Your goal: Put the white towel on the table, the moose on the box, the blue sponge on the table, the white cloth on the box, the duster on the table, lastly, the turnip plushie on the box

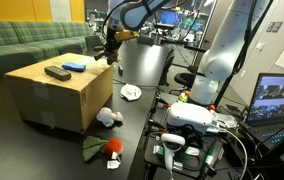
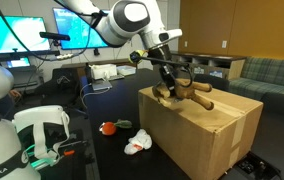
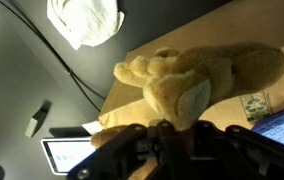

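My gripper [image 1: 109, 47] is shut on the tan moose plush [image 2: 185, 93] at the far right corner of the cardboard box [image 2: 214, 132]. The moose lies at or just above the box top. In the wrist view the moose [image 3: 197, 72] fills the middle, pinched between the dark jaws [image 3: 167, 128]. A blue sponge [image 1: 75, 66] and a dark duster [image 1: 57, 72] lie on the box top [image 1: 42, 92]. The white towel [image 1: 130, 92] lies on the black table beside the box and shows in the wrist view [image 3: 82, 20]. A white cloth [image 1: 107, 117] and the red turnip plushie with green leaves [image 1: 110, 148] lie on the table.
A green sofa [image 1: 27, 42] stands behind the box. A white device [image 1: 192, 118], cables and a laptop [image 1: 282, 100] crowd one table end. Monitors [image 2: 77, 25] stand behind the arm. The turnip plushie [image 2: 109, 127] and a white cloth [image 2: 137, 145] lie before the box.
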